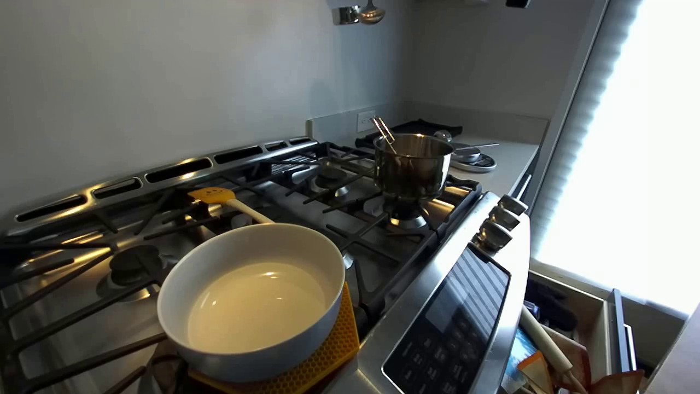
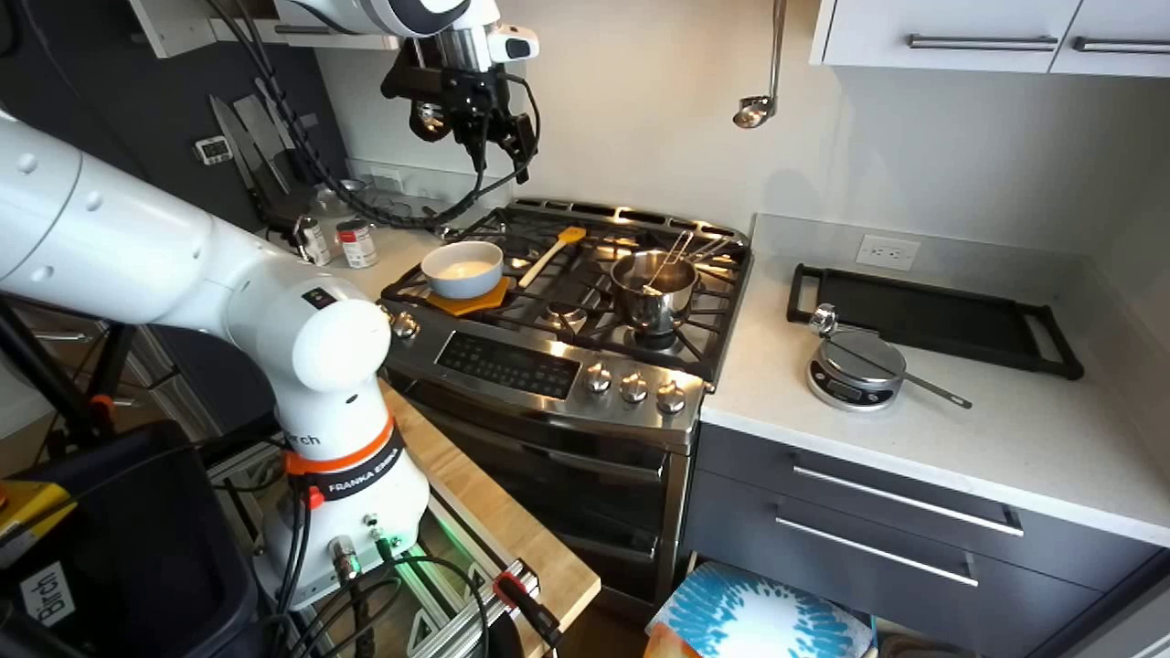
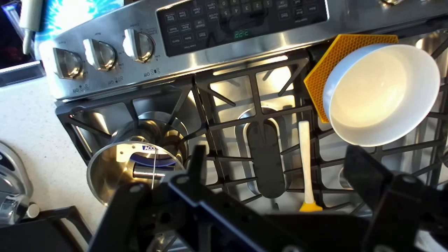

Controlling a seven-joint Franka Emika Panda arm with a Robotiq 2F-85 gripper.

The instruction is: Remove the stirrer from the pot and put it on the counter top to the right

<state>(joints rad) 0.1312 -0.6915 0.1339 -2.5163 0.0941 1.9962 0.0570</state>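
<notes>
Pincer [image 3: 276, 149] hangs above the gas stove [image 2: 507, 364], released, jaws apart. Stirrer [image 1: 384, 132] stands tilted inside the stainless-steel pot [image 1: 413, 175], upper end above the rim. Digital scale [image 2: 850, 391] rests on the adjoining tabletop [image 2: 1005, 439].

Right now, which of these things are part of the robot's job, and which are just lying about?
For the job:
stirrer, leaning in the pot
counter, where the stirrer should go
gripper, open

Just about:
white pan, on a trivet
spatula
scale
tray
ladle, hanging
</notes>
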